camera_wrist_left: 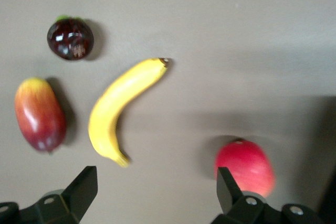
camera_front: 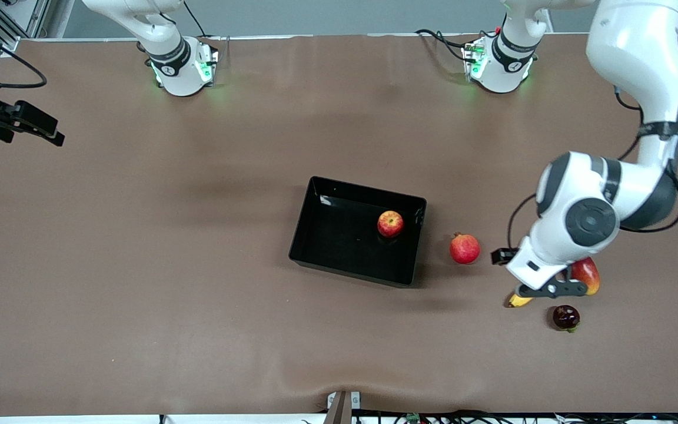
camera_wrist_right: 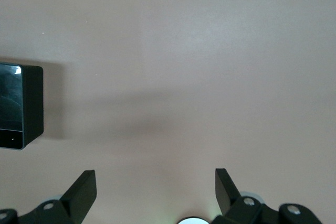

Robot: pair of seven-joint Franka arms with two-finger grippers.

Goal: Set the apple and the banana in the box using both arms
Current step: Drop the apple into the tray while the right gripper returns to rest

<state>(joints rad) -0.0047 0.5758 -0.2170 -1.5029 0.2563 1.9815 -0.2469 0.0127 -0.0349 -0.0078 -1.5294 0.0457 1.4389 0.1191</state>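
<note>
The apple (camera_front: 390, 224) lies in the black box (camera_front: 339, 238), by the wall toward the left arm's end. The banana (camera_wrist_left: 123, 106) lies on the table beside a pomegranate; in the front view only its tip (camera_front: 518, 301) shows under the left arm's hand. My left gripper (camera_front: 548, 290) hovers over the banana, open and empty, and in the left wrist view (camera_wrist_left: 156, 187) the banana lies just off its fingers (camera_wrist_left: 84, 188). My right gripper (camera_front: 45, 128) waits open and empty at the right arm's end of the table. The right wrist view (camera_wrist_right: 156, 187) shows a box corner (camera_wrist_right: 23, 106).
A pinkish-red pomegranate (camera_front: 464, 248) lies between the box and the left hand, also in the left wrist view (camera_wrist_left: 245, 167). A red-yellow mango (camera_front: 587, 275) and a dark round fruit (camera_front: 566, 317) lie beside the banana. Brown cloth covers the table.
</note>
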